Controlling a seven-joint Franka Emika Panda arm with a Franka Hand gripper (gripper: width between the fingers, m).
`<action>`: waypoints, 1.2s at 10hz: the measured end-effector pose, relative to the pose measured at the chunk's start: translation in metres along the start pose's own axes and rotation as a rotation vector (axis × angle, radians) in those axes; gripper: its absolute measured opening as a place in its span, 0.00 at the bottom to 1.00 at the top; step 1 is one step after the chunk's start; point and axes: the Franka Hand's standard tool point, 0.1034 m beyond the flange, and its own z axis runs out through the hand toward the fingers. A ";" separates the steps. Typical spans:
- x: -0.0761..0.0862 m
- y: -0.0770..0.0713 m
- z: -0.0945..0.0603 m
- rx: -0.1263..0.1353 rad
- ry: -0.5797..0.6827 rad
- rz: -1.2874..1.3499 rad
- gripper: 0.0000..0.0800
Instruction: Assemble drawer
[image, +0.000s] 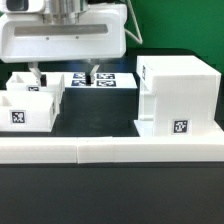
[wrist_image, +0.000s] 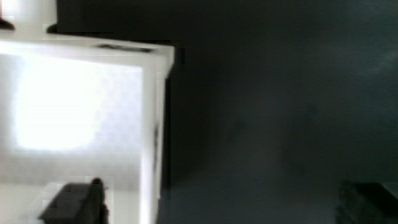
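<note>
The tall white housing (image: 178, 95) stands at the exterior view's right, with a tag low on its front. Two small white trays sit at the left: a near one (image: 30, 108) with a tag on its front and a far one (image: 24, 80) behind it. My gripper (image: 63, 72) hangs open and empty above the table, at the right edge of the trays. In the wrist view the gripper (wrist_image: 222, 203) is wide open; one dark fingertip (wrist_image: 75, 200) lies over a bright white tray part (wrist_image: 80, 100), the other (wrist_image: 374, 198) over dark table. I cannot tell which tray that is.
The marker board (image: 105, 80) lies flat on the dark table behind the gripper. A long low white wall strip (image: 110, 150) runs along the front edge. A green backdrop stands behind.
</note>
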 end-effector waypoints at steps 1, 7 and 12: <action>0.001 -0.002 -0.001 0.001 0.001 -0.001 0.81; -0.014 0.017 0.024 0.004 0.007 0.076 0.81; -0.021 0.017 0.049 -0.016 0.005 0.071 0.81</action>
